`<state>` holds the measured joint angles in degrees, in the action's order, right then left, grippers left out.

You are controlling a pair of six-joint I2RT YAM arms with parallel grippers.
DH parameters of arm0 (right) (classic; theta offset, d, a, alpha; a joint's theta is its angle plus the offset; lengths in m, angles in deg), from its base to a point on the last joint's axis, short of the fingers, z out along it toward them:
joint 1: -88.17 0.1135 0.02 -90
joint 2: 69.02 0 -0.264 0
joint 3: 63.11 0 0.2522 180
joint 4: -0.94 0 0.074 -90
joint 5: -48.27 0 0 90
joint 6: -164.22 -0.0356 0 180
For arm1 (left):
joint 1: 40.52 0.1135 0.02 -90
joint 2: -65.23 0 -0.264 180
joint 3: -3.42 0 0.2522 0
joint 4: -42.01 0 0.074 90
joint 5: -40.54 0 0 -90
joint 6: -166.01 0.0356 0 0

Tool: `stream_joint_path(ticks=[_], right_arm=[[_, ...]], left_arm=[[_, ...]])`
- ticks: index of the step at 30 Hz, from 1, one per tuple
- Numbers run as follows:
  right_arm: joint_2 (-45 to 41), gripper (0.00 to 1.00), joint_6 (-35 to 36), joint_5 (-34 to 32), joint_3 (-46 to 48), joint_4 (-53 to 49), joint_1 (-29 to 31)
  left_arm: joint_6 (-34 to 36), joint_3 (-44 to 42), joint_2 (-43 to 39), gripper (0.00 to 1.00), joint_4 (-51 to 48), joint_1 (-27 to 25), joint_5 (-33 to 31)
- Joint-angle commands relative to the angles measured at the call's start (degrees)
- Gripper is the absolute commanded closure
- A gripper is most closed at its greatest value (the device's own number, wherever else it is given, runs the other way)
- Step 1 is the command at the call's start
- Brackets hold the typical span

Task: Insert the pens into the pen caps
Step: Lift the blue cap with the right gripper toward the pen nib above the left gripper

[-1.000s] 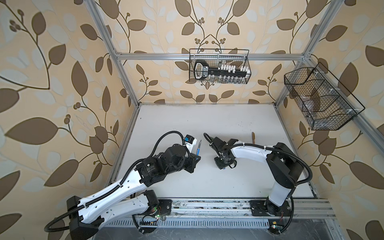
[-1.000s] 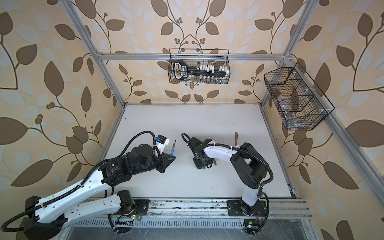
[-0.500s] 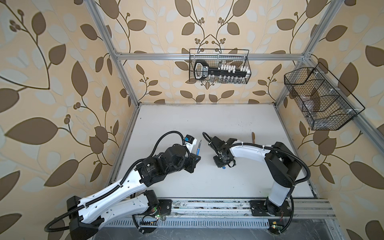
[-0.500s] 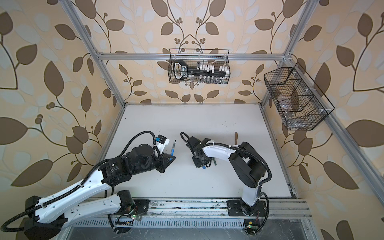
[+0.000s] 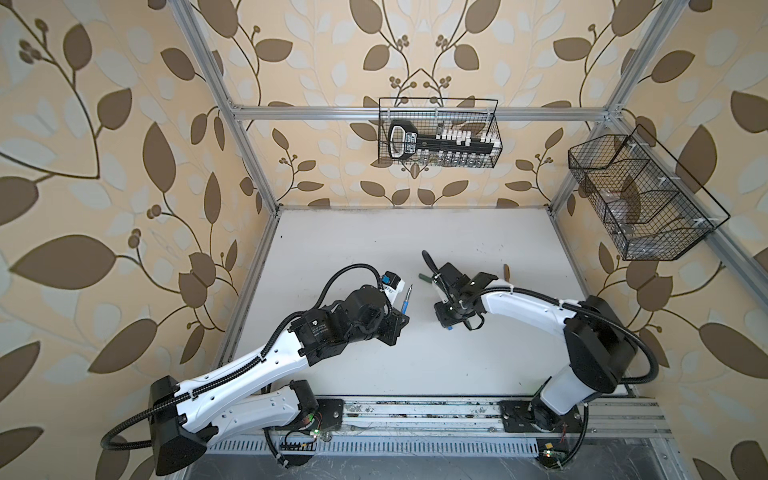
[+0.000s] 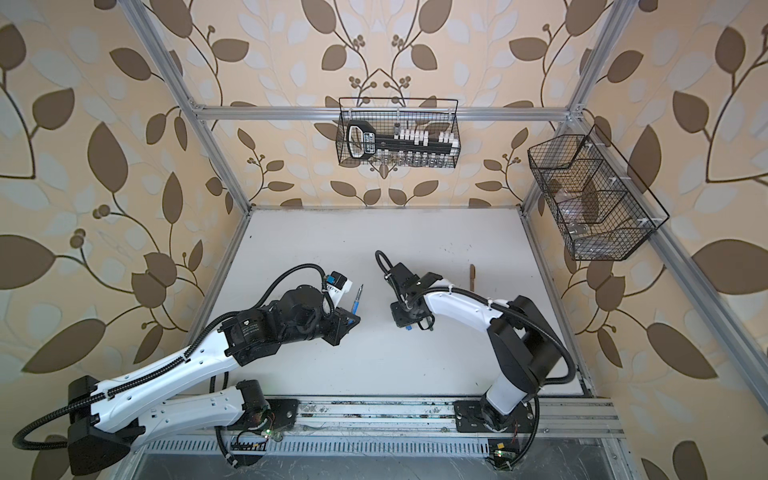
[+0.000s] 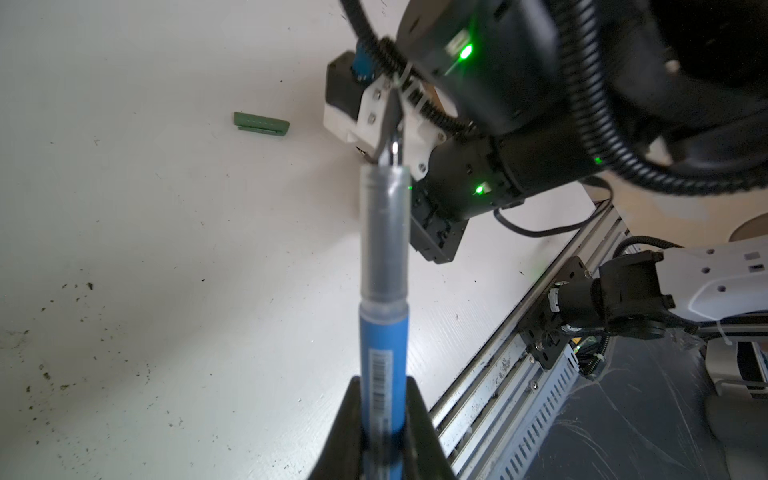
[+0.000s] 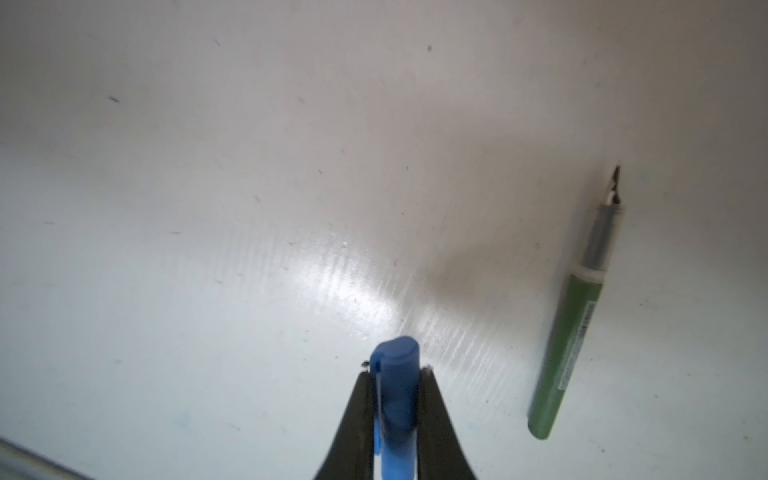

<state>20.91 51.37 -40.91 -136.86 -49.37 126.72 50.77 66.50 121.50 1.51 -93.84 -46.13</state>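
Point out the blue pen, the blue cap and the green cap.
blue pen (image 7: 383,345): left wrist view, on the blue barrel.
blue cap (image 8: 395,357): right wrist view, on its rounded closed end.
green cap (image 7: 261,124): left wrist view, on its middle.

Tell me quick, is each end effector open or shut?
Left end effector: closed, holding the blue pen.
Right end effector: closed, holding the blue cap.

Left claw (image 7: 382,386) and right claw (image 8: 395,376) are pinched closed, arms bent inward, the left one slanting toward the right arm, the right one pointing nearly straight down.
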Motion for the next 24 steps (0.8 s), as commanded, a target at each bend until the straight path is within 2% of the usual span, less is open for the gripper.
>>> stream_joint_path(ticks=[1, 8, 13, 18, 24], right_arm=[[-5.57, 0.90, -2.36, 7.98, 2.78, 4.44, -2.96], [-18.74, 0.91, -11.38, 19.41, 9.80, 17.82, -10.46], [-26.24, 0.89, -19.04, 22.18, 13.36, 27.41, -13.80], [-25.63, 0.90, -17.98, 20.23, 12.15, 22.38, -13.94], [-28.96, 0.89, -19.46, 22.53, 12.71, 25.09, -14.02]], left_arm=[[0.99, 2.38, 2.13, 0.86, 2.63, -0.47, 2.71], [0.63, 3.47, 6.39, 0.87, 6.99, -0.71, 6.24], [0.62, 4.93, 8.96, 0.87, 8.85, -1.99, 7.21], [0.10, 4.55, 9.76, 0.88, 10.20, -2.40, 7.83], [0.20, 4.95, 9.90, 0.87, 9.54, -2.49, 7.84]])
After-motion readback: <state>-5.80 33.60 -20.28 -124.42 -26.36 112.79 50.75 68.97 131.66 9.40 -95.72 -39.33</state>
